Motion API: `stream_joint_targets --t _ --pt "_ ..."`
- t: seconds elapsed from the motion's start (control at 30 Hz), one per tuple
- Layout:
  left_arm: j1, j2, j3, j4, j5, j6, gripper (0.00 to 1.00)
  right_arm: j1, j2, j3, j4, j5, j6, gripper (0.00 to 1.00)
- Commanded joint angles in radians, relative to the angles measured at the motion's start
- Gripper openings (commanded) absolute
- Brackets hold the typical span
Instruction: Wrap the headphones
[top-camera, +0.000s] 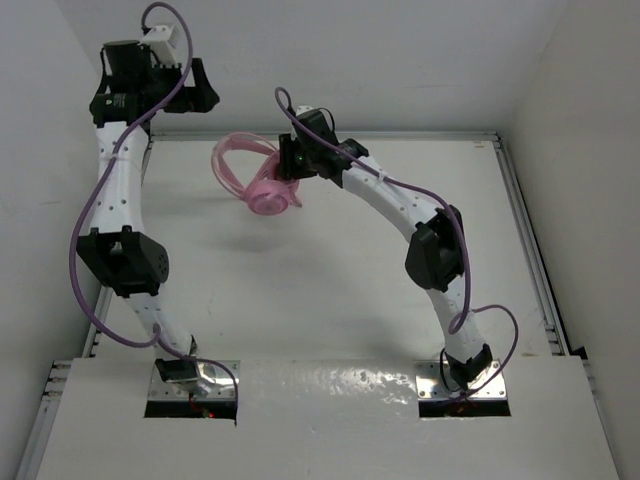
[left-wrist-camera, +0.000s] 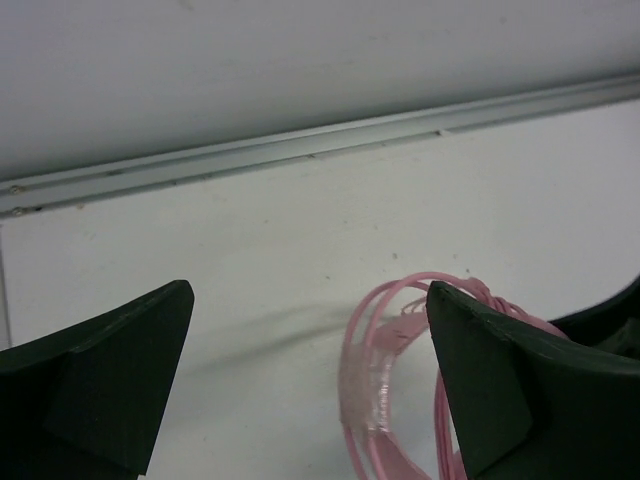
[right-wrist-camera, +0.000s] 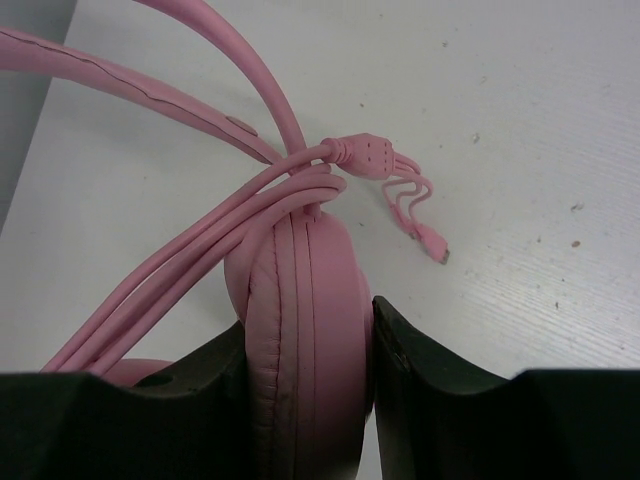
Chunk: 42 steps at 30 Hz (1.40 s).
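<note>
Right claw (right-wrist-camera: 305, 335) clamps headphones (right-wrist-camera: 300, 255), plug (right-wrist-camera: 433, 246) visible only from wrist

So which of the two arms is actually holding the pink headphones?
The right arm: its jaws are clamped on a pink earcup. On the left arm the jaws stand wide open, gripping nothing.

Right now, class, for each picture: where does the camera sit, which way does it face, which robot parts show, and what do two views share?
Top external: above and behind the bases, looking down on the table; both arms, left gripper and right gripper show.
Left wrist: on the left wrist, facing a rail at the table's edge; its open fingers show.
Right wrist: on the right wrist, looking down its fingers, clamped on an earcup.
Shared: all three show the pink headphones.
</note>
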Motion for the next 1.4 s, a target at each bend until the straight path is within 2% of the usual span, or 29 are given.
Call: stream_joint_targets --t 0.0,0.27,0.4,0.5,0.93,1.1,1.13,1.2,1.23,1.3,1.37 --pt "0.083 -0.064 -0.028 0.082 -0.013 -0.059 1.0 0.017 -0.028 0.073 0.157 -0.039 0.047 0.0" --pt "0.102 -0.052 -0.067 0.074 0.02 -0.033 1.0 -0.041 -0.005 0.043 0.217 0.072 0.088 0.0" --pt "0.104 -0.04 -0.074 0.056 0.047 -0.025 1.0 -0.104 0.002 -0.032 0.246 0.125 0.124 0.0" --pt "0.107 -0.031 -0.083 0.054 0.069 -0.025 1.0 -0.14 0.01 -0.104 0.338 0.123 0.115 0.0" --pt "0.111 -0.014 -0.11 0.043 0.076 -0.008 1.0 -0.301 0.136 -0.061 0.387 0.221 0.182 0.0" --pt "0.114 -0.003 -0.12 0.049 0.084 -0.021 1.0 -0.31 0.22 0.012 0.369 0.211 0.154 0.01" --pt "0.114 -0.003 -0.121 0.051 0.089 -0.022 1.0 -0.308 0.234 0.025 0.352 0.212 0.153 0.18" --pt "0.116 -0.007 -0.127 0.051 0.093 -0.022 1.0 -0.313 0.255 0.048 0.33 0.241 0.142 0.45" --pt "0.114 -0.009 -0.129 0.05 0.095 -0.019 1.0 -0.313 0.254 0.049 0.326 0.255 0.136 0.64" --pt "0.116 -0.011 -0.132 0.04 0.098 -0.01 1.0 -0.324 0.231 0.034 0.32 0.278 0.13 0.72" --pt "0.116 -0.012 -0.135 0.033 0.098 -0.002 1.0 -0.333 0.205 0.007 0.324 0.286 0.118 0.76"
